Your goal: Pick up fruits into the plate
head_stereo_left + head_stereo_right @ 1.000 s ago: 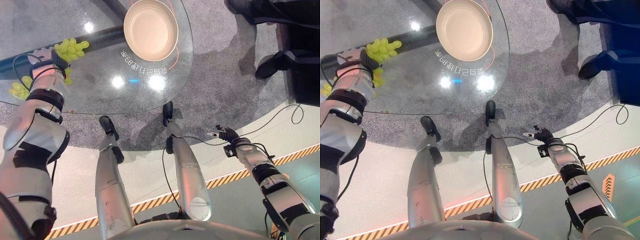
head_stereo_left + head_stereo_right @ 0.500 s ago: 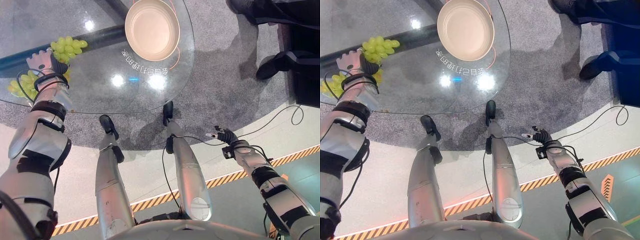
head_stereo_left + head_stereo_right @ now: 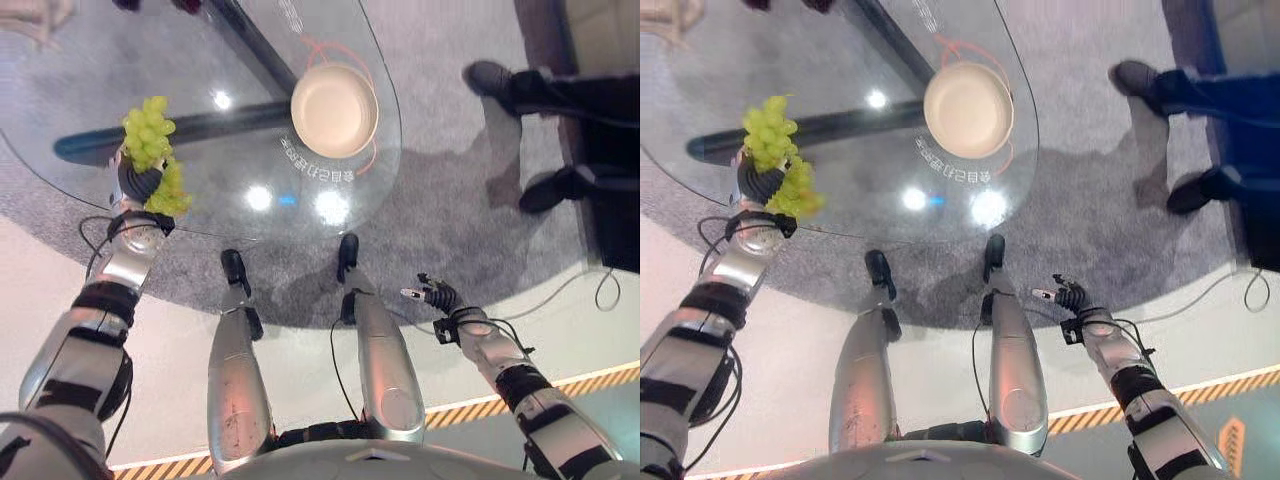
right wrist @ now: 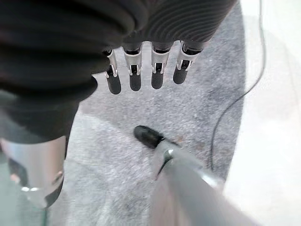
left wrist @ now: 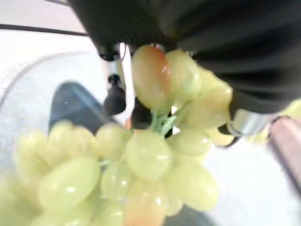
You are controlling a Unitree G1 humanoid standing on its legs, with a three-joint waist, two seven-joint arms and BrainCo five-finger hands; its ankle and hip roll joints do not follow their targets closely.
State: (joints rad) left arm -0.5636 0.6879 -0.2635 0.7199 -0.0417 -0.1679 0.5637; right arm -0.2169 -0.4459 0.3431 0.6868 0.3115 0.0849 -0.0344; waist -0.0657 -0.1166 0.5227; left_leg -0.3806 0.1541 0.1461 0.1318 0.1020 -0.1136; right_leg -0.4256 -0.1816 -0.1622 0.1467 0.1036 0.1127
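Observation:
A bunch of green grapes [image 3: 150,131] hangs in my left hand [image 3: 139,184] above the near left edge of the glass table [image 3: 70,90]. The hand is shut on the bunch, and grapes spill out on both sides of the dark cover. In the left wrist view the grapes [image 5: 155,155] dangle on their stem right under the hand's cover [image 5: 211,37]. The cream plate [image 3: 334,110] sits empty toward the table's right side, well apart from the grapes. My right hand [image 3: 432,294] hangs low at the right over the carpet, its fingers [image 4: 136,77] straight and holding nothing.
A dark bar runs under the glass top from the left toward the plate. A person's dark shoes [image 3: 490,78] [image 3: 545,190] stand on the grey carpet to the right of the table. A yellow-black striped line crosses the floor at the lower right.
My left hand has closed on the grapes and holds the bunch up off the glass. The view itself has shifted, so the table and plate sit differently. The right hand has shifted sideways and risen a little.

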